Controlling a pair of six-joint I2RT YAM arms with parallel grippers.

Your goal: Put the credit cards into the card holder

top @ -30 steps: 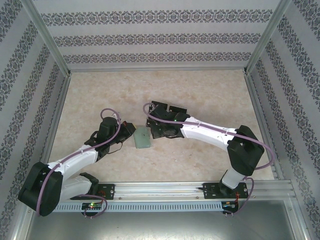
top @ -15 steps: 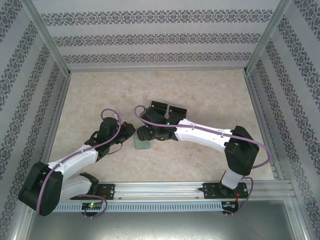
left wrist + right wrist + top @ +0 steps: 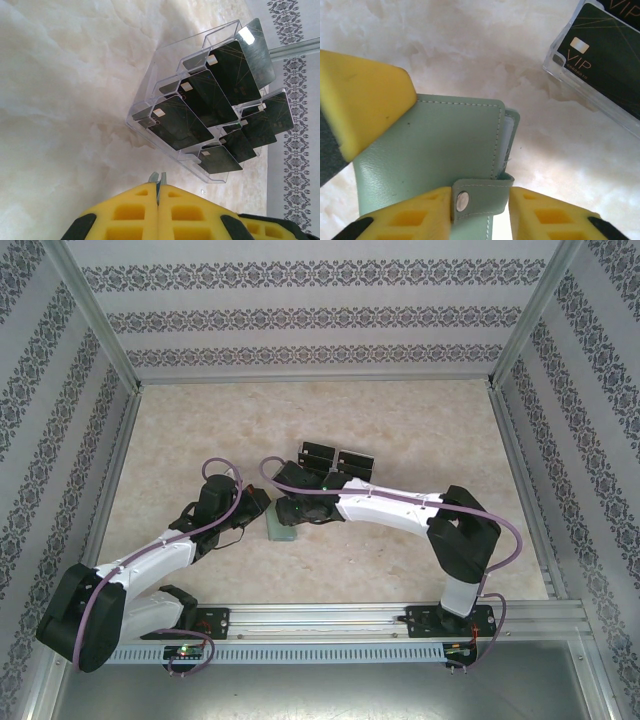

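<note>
One left gripper [image 3: 158, 187]: jaws shut together, just beside card holder [image 3: 430, 145]. Holder flat on table, mid-field, snap strap [image 3: 482, 192] fastened. Right gripper [image 3: 481, 210]: jaws narrow, flanking strap; grip we cannot confirm. Clear tray [image 3: 150, 95]: credit cards [image 3: 175, 125] slotted upright. We judge holder unopened, no card transferred.

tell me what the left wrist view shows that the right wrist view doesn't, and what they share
Left wrist's extra: the clear tray seen whole, with tier after tier of black credit cards leaning in it, beyond the left gripper with its fingers pressed together.
Right wrist's extra: the card holder lying flat, its tab wrapped over the cover, between the parted jaws of the right gripper.
Both: the pale marbled table and the tray with cards; the right wrist view catches just one corner of it, with a card reading VIP.
</note>
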